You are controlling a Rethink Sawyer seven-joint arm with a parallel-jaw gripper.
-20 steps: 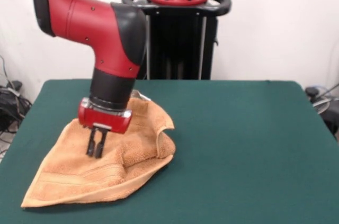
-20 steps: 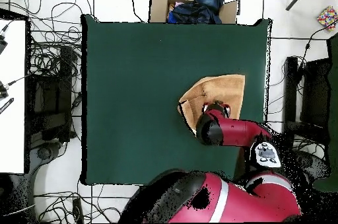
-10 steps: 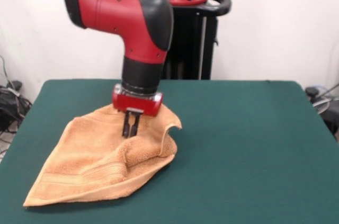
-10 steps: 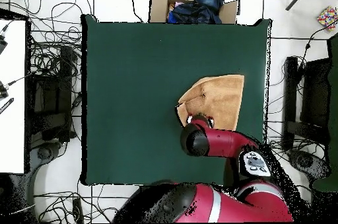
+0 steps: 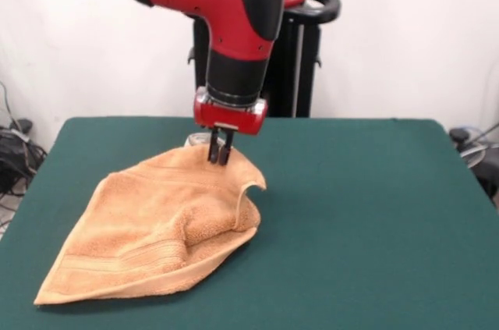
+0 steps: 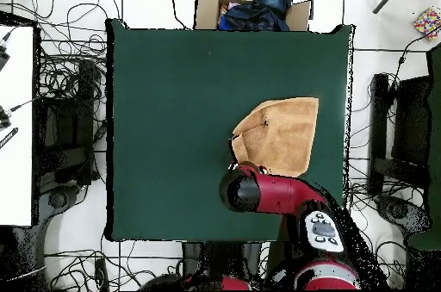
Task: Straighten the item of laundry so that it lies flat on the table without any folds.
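Change: since a second ago the arm (image 5: 234, 2) has swung from over the towel's middle to its far edge, and the claw now stands higher; the cloth's outline has hardly altered.
Claw: the claw (image 5: 219, 156) points straight down below its red wrist band, its two dark fingers (image 5: 212, 149) drawn narrow, almost together.
Claw and cloth: the fingertips sit right at the raised far edge of the towel (image 5: 148, 225); whether they pinch any cloth I cannot tell.
Overhead claw: the claw itself is hidden under the arm's black elbow (image 6: 239, 192), which covers the towel corner nearest the robot's base.
Towel: it spreads away from the claw toward the front camera and to the picture's left, ending in a pointed corner well apart from the claw.
Folds: just below and to the right of the claw a flap is turned over on itself, with a thick rolled ridge beneath it; it is not flat.
Stripe band: a woven band (image 5: 125, 258) runs along the edge farthest from the claw.
Tag: a small pale patch (image 5: 197, 140) shows just left of the claw, behind the cloth's edge.
Table: the green table (image 5: 366, 221) lies bare to the claw's right in the front view.
Overhead surroundings: a cardboard box (image 6: 251, 6) with dark cloth sits beyond the table edge farthest from the claw.
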